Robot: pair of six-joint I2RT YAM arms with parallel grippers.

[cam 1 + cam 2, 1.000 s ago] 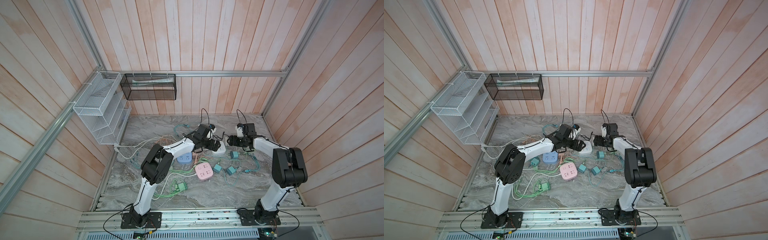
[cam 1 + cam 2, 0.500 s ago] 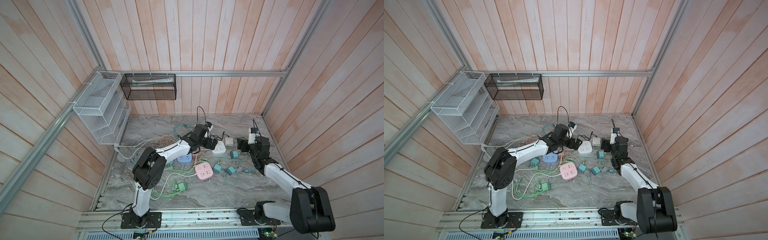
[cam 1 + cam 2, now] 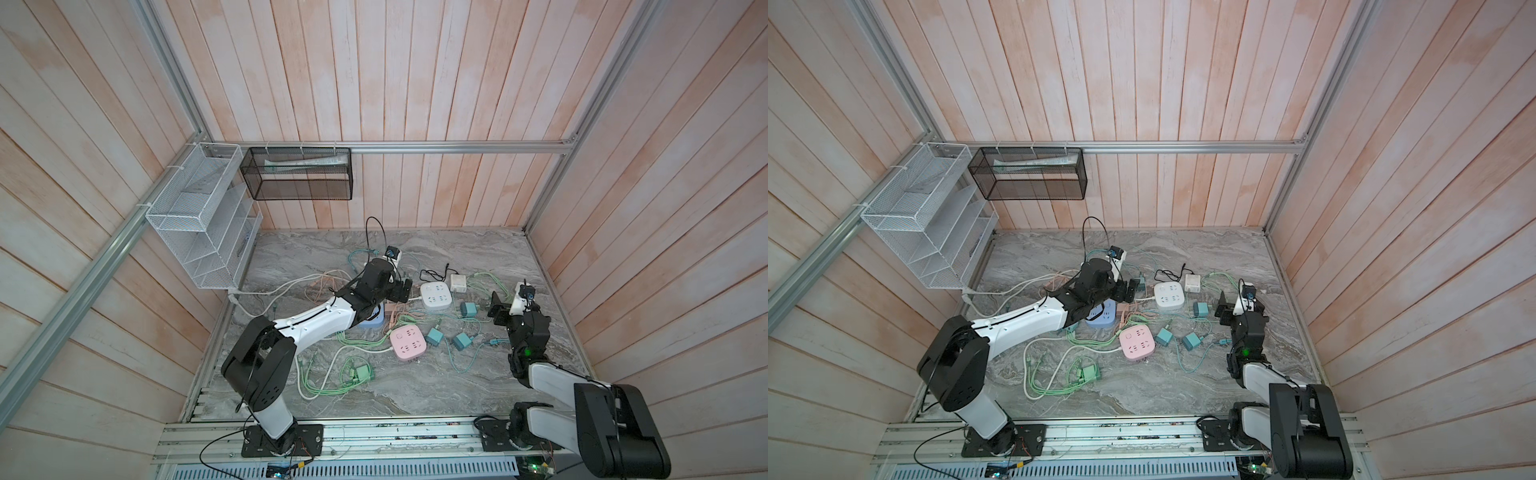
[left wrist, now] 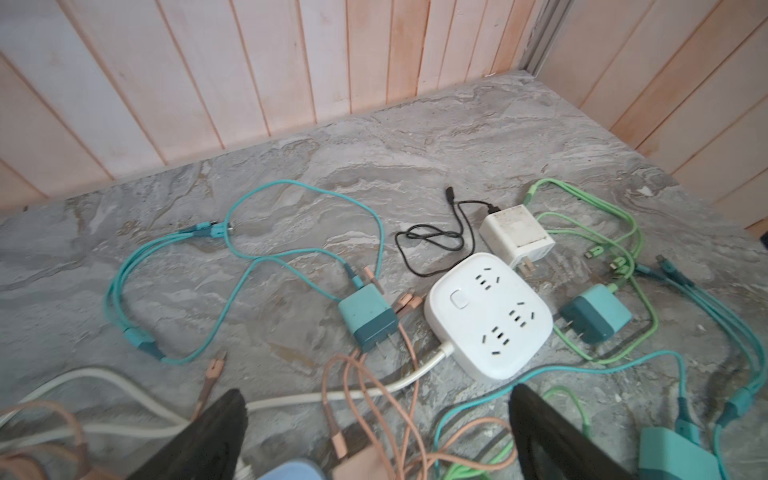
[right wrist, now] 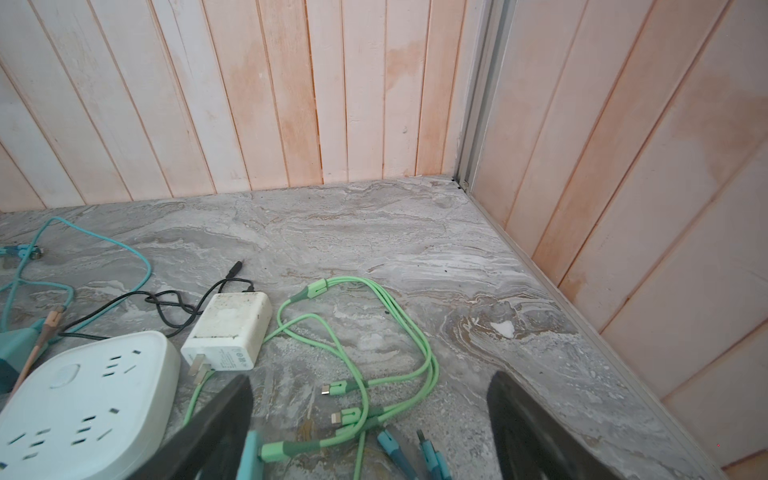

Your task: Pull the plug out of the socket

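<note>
The white socket (image 3: 435, 296) (image 3: 1169, 296) lies flat on the marble table, all its slots bare in the left wrist view (image 4: 488, 316). The white plug (image 3: 459, 282) (image 4: 517, 237) (image 5: 226, 332) lies on its side just beyond the socket, prongs out and a black cable attached. My left gripper (image 3: 405, 291) (image 4: 376, 392) is open just left of the socket, over loose pink cables. My right gripper (image 3: 500, 309) (image 5: 372, 378) is open to the right of the socket, with only green and teal cable ends on the table below it.
A pink socket (image 3: 408, 342) and a blue socket (image 3: 1100, 318), half under the left arm, lie nearer the front. Teal plugs (image 3: 468, 308) (image 3: 435, 336), a green plug (image 3: 360, 371) and tangled cables surround them. A white wire rack (image 3: 199, 216) and black mesh basket (image 3: 299, 174) hang on the walls.
My right arm has drawn back from the white socket toward the front right and its jaws have widened. The white plug now lies free beside the socket. The left gripper has shifted slightly left.
</note>
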